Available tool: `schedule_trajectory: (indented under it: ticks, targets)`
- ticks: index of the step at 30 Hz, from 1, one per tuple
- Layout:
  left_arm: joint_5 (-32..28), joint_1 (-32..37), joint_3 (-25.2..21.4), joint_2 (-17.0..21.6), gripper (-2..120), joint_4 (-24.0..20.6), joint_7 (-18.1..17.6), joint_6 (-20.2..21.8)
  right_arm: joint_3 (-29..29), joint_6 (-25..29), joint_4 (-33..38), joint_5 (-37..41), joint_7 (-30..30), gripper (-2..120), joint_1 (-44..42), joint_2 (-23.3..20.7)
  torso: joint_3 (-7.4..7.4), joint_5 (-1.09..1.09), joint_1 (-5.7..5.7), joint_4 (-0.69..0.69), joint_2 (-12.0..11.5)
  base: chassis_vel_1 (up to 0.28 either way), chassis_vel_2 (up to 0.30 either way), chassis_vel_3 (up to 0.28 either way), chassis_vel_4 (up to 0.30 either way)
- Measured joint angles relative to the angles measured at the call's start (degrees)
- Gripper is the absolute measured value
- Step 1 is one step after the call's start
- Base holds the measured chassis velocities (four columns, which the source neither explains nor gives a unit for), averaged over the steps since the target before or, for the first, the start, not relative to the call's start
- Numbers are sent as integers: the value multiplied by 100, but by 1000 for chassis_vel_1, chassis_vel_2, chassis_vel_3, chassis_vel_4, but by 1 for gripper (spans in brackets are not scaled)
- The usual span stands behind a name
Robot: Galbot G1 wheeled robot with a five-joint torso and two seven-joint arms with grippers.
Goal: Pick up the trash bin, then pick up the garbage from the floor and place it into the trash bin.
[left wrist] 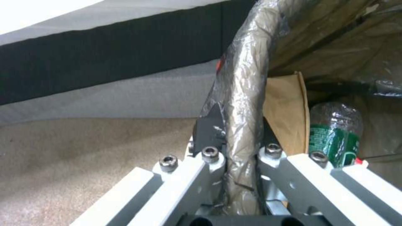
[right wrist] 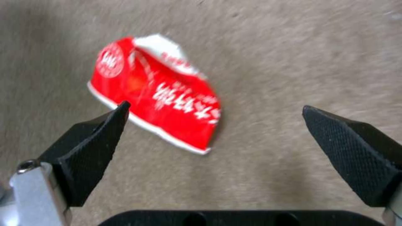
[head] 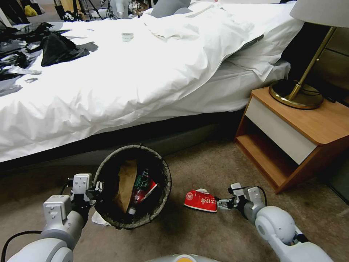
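- The trash bin (head: 132,187) is used as the landmark: it sits on the carpet (head: 203,233) just in front of the bed (head: 120,76), tilted so its mouth faces the head camera.
- The left gripper (head: 97,187) is clamped tight on the bin's bag-wrapped rim (left wrist: 245,94), on the side away from the nightstand (head: 294,134). The black pads (left wrist: 209,128) are seen pinching the liner, one outside and one inside.
- Already inside the bin: a brown paper scrap (head: 125,183), a green bottle (left wrist: 335,135) and a red wrapper (head: 145,193).
- A crushed red-and-white carton (head: 200,200) lies flat on the carpet near the bin, on its nightstand side.
- The right gripper (head: 220,203) is spread wide and holds nothing; it is placed at the carton's far edge from the bin. In the right wrist view one fingertip (right wrist: 105,125) sits just beside the carton (right wrist: 157,94), the other well clear.
- Carton judged light, thin and springy: little force needed, but likely to slide on the pile if nudged. Best taken across a raised crushed fold or an edge, not the flat face.
- White tissue (head: 99,218) is seen by the bin's base, near the left arm; still to be collected.
- Bin judged light, but the liner looks slick, so rim slip is a risk.
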Motion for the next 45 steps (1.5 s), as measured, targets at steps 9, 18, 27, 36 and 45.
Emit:
schedule_trajectory:
  ticks: [9, 18, 27, 36, 45]
  targets:
    - [0, 0, 0, 0, 1, 0, 0, 0, -711, 370, -695, -592, -77, 100, 334, 536, -1, -1, 0, 0, 0, 0, 0, 0, 0]
    - [0, 0, 0, 0, 1, 0, 0, 0, -976, 549, -1018, -763, -18, 100, 689, 664, 0, -1, 0, 0, 0, 0, 0, 0, 0]
    - [0, 0, 0, 0, 1, 0, 0, 0, -1261, 667, -1542, -933, -6, 100, 1178, 758, 0, 0, 0, 1, 0, 0, 0, 0, 0]
    - [0, 0, 0, 0, 1, 0, 0, 0, -1354, 804, -2136, -1201, -176, 100, 1520, 825, 0, 0, 0, 0, 0, 0, 0, 0, 0]
    - [0, -1, 0, 0, 1, 0, 0, 0, -1349, 903, -2377, -1309, -283, 100, 1575, 903, 0, 0, 0, 0, 0, 0, 0, 0, 0]
